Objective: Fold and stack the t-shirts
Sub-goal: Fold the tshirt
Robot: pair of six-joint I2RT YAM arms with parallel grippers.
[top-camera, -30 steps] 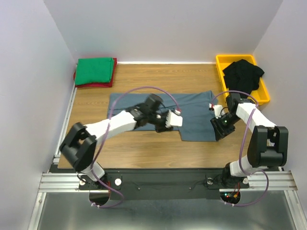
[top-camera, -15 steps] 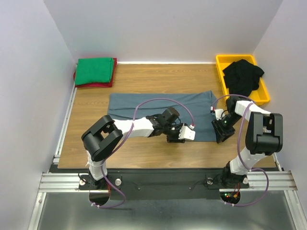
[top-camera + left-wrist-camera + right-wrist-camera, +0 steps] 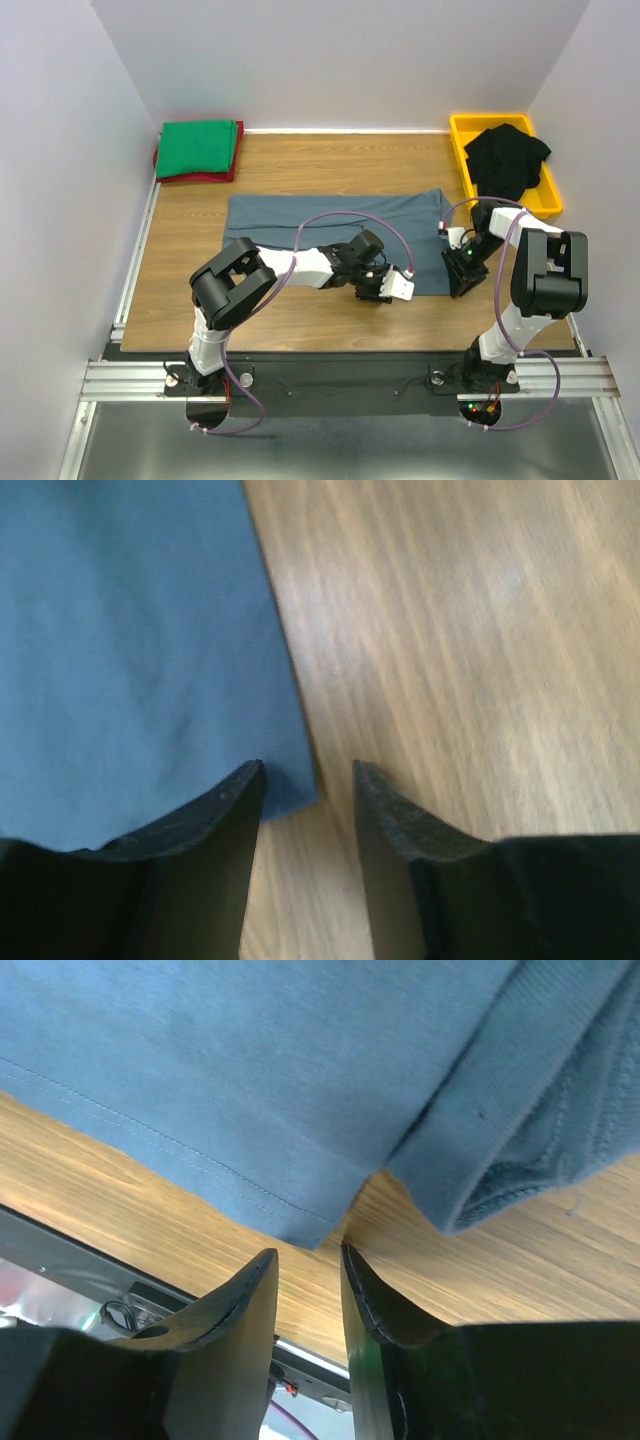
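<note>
Flat on the desk [image 3: 300, 165], a blue-grey t-shirt [image 3: 330, 215]. At its near corner, left hand [image 3: 305, 770] — half wide, holding nothing. At its right corner, right hand [image 3: 308, 1252] — narrow, holding nothing.

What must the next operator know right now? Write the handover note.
Left gripper: open at a near corner of the slate blue-grey cloth t-shirt, nothing gripped.
Right gripper: narrowly open at that shirt's right hem corner, nothing gripped.
Done: folded green cloth t-shirt stacked on the red cloth t-shirt, far left corner.
Left: the blue-grey shirt lies part-folded mid-table; finish folding and stack it. Black cloth t-shirts wait in the yellow plastic bin.
</note>
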